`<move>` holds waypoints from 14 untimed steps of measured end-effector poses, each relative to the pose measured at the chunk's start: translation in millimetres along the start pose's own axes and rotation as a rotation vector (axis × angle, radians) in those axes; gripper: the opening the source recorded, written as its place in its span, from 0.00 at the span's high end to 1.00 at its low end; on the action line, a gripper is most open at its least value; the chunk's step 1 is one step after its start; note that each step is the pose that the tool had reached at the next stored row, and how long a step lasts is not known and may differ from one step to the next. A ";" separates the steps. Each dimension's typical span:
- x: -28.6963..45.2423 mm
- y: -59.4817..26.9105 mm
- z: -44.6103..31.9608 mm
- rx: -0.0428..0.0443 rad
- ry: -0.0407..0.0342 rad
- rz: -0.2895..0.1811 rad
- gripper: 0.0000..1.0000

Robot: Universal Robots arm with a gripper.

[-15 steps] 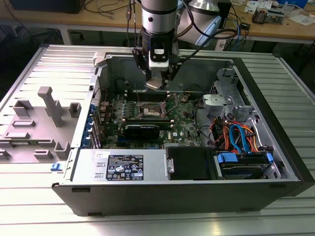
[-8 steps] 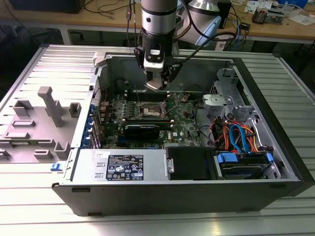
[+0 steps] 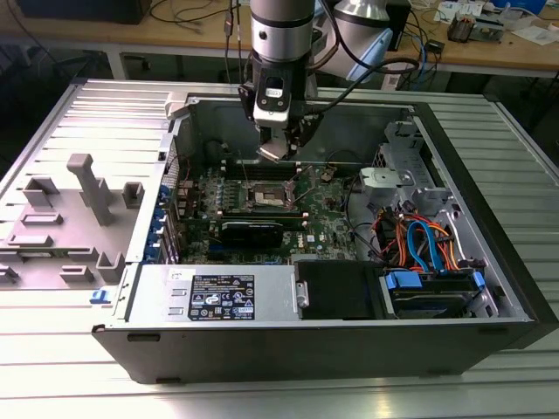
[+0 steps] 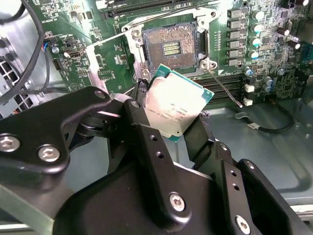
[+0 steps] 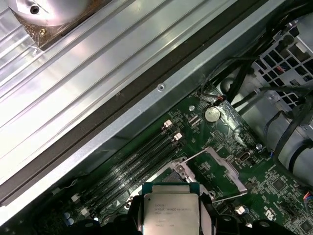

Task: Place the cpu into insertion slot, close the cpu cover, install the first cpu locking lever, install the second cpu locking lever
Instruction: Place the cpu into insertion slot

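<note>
My gripper (image 4: 171, 115) is shut on the cpu (image 4: 177, 104), a flat square chip with a pale metal face, pinched at two opposite edges by the black fingers (image 4: 141, 105). The chip hangs tilted above the green board, a short way off the insertion slot (image 4: 170, 46), whose dark square recess lies uncovered with nothing in it. In the exterior view the gripper (image 3: 275, 148) holds the cpu (image 3: 272, 151) above and just behind the insertion slot (image 3: 265, 197). The cpu cover (image 5: 227, 166) appears swung open beside the socket. A thin wire locking lever (image 4: 222, 88) sticks out loose.
Long black memory slots (image 4: 230, 85) run beside the socket. A black card (image 3: 251, 231) lies in front of it. The power supply (image 3: 223, 297) and a drive bay with blue and orange cables (image 3: 428, 249) fill the case front. Grey fixture blocks (image 3: 87, 188) stand outside.
</note>
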State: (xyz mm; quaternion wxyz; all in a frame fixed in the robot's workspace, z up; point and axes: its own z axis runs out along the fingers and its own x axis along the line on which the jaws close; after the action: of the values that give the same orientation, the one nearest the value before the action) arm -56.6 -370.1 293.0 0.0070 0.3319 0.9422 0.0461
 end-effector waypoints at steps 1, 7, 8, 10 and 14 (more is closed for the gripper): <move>0.1 0.0 -0.2 0.0078 -0.0061 0.000 0.45; 0.1 0.1 1.1 0.0666 -0.0524 0.040 0.45; 0.0 0.0 1.6 0.0671 -0.0536 0.066 0.45; 0.0 -0.1 2.6 0.0676 -0.0559 0.110 0.45; 0.0 -0.2 3.8 0.0681 -0.0606 0.193 0.45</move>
State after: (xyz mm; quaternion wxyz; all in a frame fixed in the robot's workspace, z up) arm -56.6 -370.0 289.2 0.0198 0.4224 0.9062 0.0045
